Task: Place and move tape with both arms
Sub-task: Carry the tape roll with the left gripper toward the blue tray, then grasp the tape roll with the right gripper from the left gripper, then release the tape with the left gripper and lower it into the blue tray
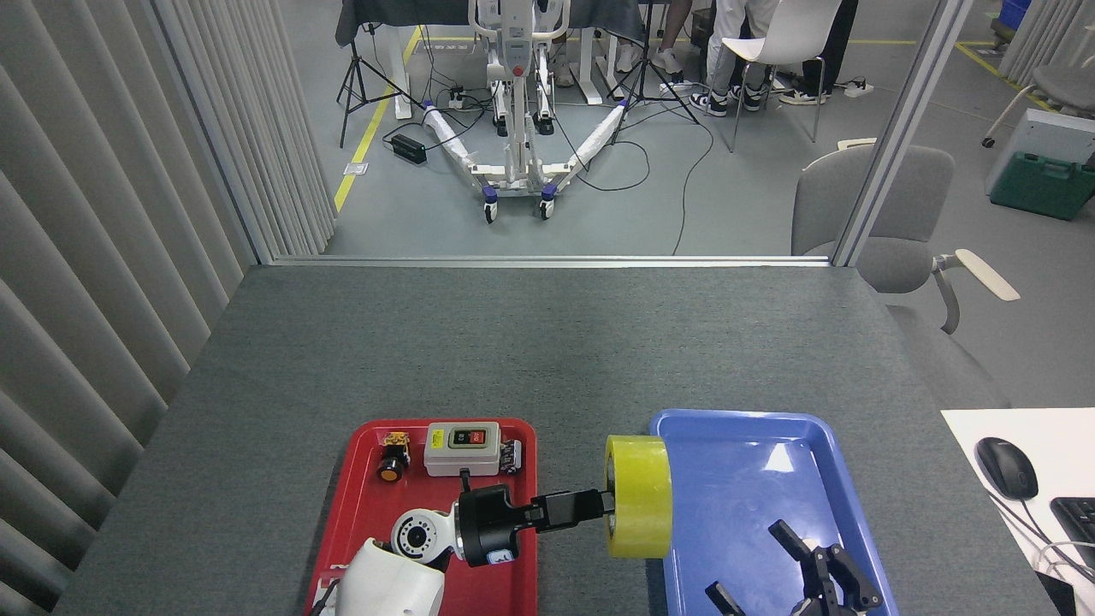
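Head view. Wide roll of translucent yellow packing tape (639, 496) held on edge over the left rim of the blue plastic tray (736, 428), clasped by the black two-fingered left gripper (604, 503) reaching right from above the red plastic tray (359, 479). Black right gripper (783, 565) at the near edge above the blue tray, fingers spread apart. Grey switch box (462, 447) at the red tray's far end.

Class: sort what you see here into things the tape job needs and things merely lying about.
Needed: tape; left gripper, holding it; right gripper, open; blue tray.
Lying about: red tray; switch box; push button; mouse; keyboard.
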Available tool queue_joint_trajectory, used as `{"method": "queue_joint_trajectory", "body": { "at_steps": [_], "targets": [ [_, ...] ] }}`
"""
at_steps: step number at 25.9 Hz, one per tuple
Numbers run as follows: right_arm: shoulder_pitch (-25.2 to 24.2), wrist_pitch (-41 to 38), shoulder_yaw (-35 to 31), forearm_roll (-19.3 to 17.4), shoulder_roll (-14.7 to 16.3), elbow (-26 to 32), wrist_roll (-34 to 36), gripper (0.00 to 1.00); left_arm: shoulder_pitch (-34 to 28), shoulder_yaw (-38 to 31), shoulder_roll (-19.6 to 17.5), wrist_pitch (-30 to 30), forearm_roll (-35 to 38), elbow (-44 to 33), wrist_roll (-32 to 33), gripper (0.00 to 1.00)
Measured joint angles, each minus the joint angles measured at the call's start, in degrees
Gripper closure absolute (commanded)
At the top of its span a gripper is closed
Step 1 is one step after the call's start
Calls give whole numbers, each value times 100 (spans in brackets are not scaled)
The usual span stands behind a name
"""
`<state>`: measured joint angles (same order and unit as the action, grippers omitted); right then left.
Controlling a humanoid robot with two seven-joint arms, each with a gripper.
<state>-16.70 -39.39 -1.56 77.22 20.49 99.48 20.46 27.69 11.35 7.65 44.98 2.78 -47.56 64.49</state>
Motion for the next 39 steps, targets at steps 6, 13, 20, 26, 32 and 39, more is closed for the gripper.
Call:
{"method": "queue_joint_trajectory", "body": {
  "at_steps": [6,13,20,26,32,39],
  "targets": [
    [5,-512,42,-3,28,85,61,0,-26,323,-5,2,208,-204,8,100],
    [69,-558,372,178,25,97,-19,14,-69,491,-3,2,671,-416,6,100],
    [59,-562,581,409,-18,75,-36,69,-88,554,6,2,896,-520,-3,100],
    [46,-584,573,432,-22,39,-49,100,-127,545,9,-4,993,-629,-22,68],
    [5,-560,362,434,-14,-10,-58,100,-154,440,2,-3,937,-818,-12,8],
    [0,-549,247,349,1,-25,-59,100,-290,293,6,13,886,-1083,-32,0]
  ]
}}
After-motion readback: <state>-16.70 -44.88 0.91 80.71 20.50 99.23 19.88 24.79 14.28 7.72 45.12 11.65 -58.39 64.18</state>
